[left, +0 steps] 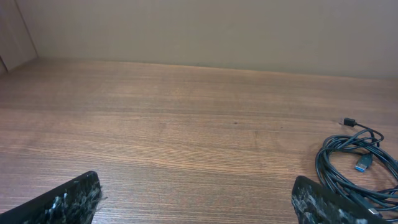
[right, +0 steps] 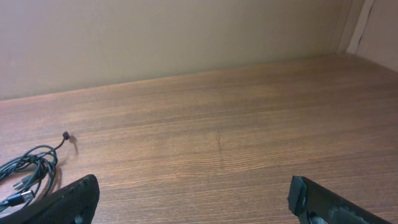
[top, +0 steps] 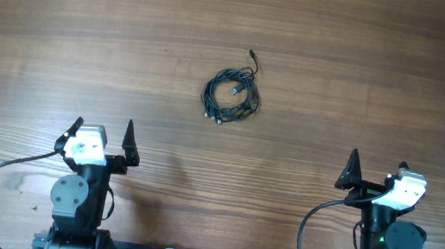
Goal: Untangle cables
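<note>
Two pairs of fingers stand spread wide with nothing between them. The left fingers (top: pixel 129 138) and the right fingers (top: pixel 351 169) sit at the near edge of the wooden surface (top: pixel 388 61), well apart from each other, tips pointing across it.

In the left wrist view, the dark, scuffed tips of the left fingers (left: pixel 65 202) frame bare wood. The right wrist view shows the right fingers (right: pixel 329 202) doing the same.

The cable bundle (top: pixel 231 95) lies about mid-surface, ahead of both arms and between them, touching neither. It is a loose black coil of several overlapping loops, with one free end (top: pixel 252 55) trailing out on the far side. From the left wrist the cable bundle (left: pixel 323 158) sits at the right edge of the view, a blue-tipped plug (left: pixel 362 165) resting inside the loops. From the right wrist the cable bundle (right: pixel 37 163) shows at the lower left, only partly in view.
</note>
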`<state>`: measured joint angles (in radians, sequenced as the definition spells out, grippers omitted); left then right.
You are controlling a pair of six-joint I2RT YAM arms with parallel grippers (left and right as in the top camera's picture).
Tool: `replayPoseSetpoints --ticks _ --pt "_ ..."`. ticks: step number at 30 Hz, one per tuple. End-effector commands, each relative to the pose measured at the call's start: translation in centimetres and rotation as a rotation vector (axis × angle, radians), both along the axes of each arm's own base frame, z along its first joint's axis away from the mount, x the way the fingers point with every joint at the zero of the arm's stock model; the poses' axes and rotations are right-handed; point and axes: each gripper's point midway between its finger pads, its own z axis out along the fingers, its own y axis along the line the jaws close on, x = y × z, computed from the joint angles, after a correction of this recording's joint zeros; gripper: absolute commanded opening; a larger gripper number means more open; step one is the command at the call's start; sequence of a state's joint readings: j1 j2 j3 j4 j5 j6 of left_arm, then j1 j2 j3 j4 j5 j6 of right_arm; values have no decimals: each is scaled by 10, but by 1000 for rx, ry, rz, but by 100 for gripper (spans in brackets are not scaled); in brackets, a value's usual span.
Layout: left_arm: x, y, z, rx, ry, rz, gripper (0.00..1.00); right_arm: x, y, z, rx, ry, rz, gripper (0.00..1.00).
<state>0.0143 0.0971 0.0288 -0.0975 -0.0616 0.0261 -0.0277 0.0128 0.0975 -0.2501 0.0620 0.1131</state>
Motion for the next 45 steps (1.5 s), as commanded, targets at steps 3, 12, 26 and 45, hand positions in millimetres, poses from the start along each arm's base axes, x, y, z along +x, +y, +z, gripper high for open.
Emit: replayPoseSetpoints --ticks 3,12,26,45 --pt "-3 -1 17 22 -87 -11 100 -1 -2 3 15 -13 -15 100" --pt "-3 -1 17 22 -87 -11 100 -1 -2 3 15 -13 -15 100" --pt "-3 -2 15 18 -78 -18 100 -1 -2 3 15 -13 -15 100" --pt "1 -55 150 -324 184 -252 100 -1 -2 3 15 -13 -14 100"
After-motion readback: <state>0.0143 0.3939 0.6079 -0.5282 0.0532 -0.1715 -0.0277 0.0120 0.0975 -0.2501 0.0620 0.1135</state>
